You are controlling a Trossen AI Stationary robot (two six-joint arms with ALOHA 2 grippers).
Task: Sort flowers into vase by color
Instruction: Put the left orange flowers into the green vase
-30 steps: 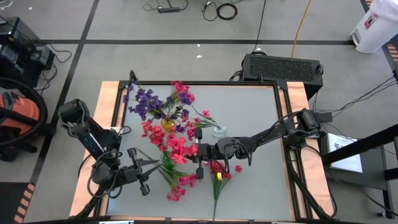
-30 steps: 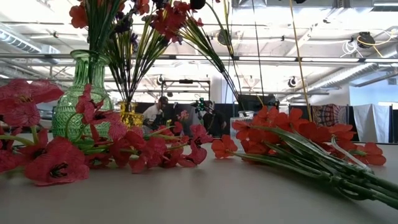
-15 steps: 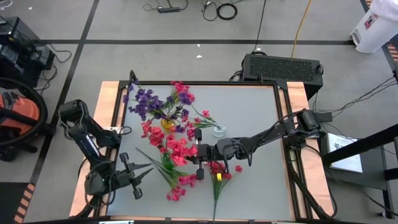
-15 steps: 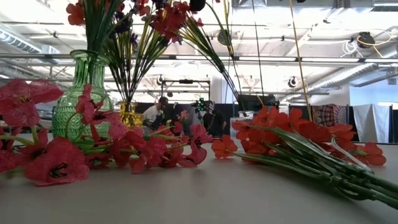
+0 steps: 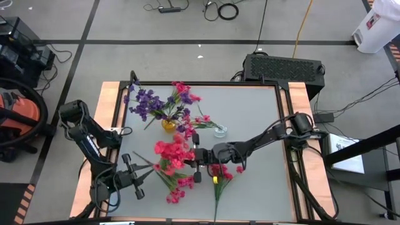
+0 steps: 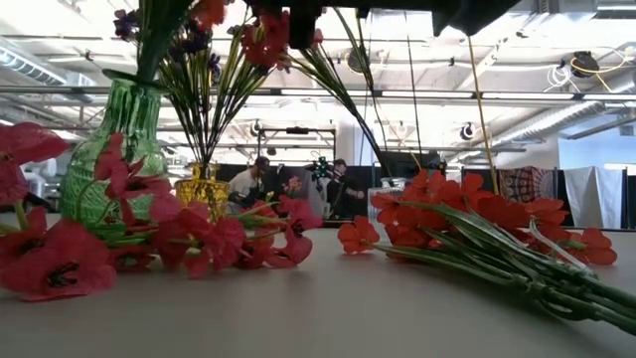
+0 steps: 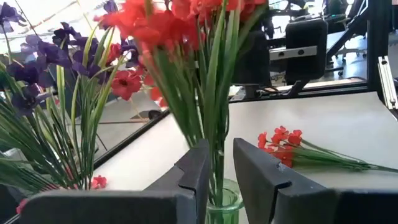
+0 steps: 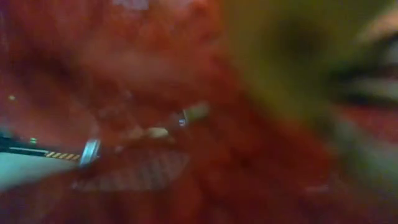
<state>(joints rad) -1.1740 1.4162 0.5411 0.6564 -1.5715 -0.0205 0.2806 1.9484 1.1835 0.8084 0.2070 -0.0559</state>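
Note:
A green glass vase point(image 6: 99, 164) holds pink-red flowers point(image 5: 169, 151) and stands tilted, left of the table's middle. My left gripper point(image 5: 147, 176) comes level from the near left corner and is part open around the flower stems. My right gripper point(image 5: 192, 156) reaches in from the right, shut, its tips among the red blossoms. In the right wrist view those blossoms point(image 8: 155, 124) are a close red blur. A yellow vase point(image 5: 167, 124) of purple flowers point(image 5: 147, 101) stands farther back. Loose pink-red sprigs point(image 5: 219, 175) lie flat on the table. My left gripper has the flower stems, just above the green vase's rim, between its two fingers point(image 7: 199, 177). The fingers come in level from the table's near left. The stems rise between them, and the vase leans with its top toward the right. My right gripper sits against the red blossoms. The blossoms hide whether it holds a stem.
A small clear glass vase point(image 5: 220, 130) with one sprig stands right of the yellow vase. More loose red sprigs point(image 5: 178, 189) lie near the front edge. Bare table point(image 5: 262, 125) lies to the right. A raised frame point(image 5: 115, 106) runs along the table's sides.
My left gripper has gone toward the table's near left corner and down. The green vase has gone with it and now leans, its base farther left than its top. My right gripper has sunk a little, staying beside the red blossoms.

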